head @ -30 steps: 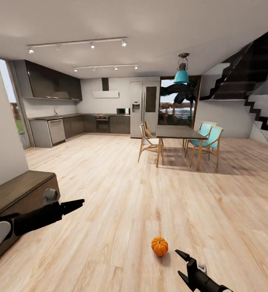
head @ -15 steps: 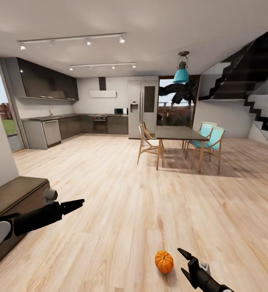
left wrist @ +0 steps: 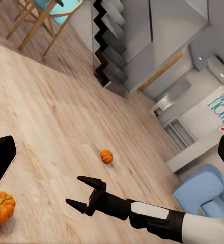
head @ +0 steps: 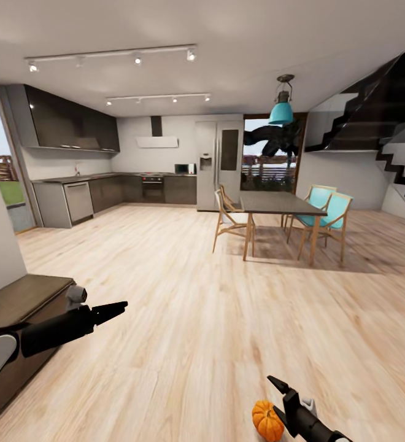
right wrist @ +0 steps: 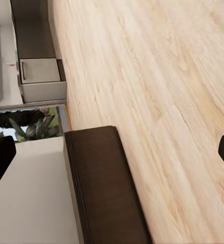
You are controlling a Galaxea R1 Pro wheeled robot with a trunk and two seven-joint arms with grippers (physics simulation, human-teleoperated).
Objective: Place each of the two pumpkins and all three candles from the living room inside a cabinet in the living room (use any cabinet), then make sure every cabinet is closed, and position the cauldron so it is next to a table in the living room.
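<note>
A long dark cabinet (head: 18, 307) flanks the pale wood floor (head: 196, 294), where one pumpkin (head: 267, 420) lies just beside the right gripper (head: 274, 399), fingers spread wide, and the left gripper (head: 119, 306) shows fingers spread wide too.

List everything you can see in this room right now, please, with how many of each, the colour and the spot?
pumpkins: two, orange, on the wood floor; one beside the right pincer, another farther off
cabinet: one, dark brown, low, by the wall on the left
dining table: one, dark top, mid-room
chairs: two teal, two pale, around the table
pendant lamp: one, teal, above the table
fridge: one, silver, kitchen back wall
armchair: one, blue
left pincer: black, open, empty
right pincer: black, open
</note>
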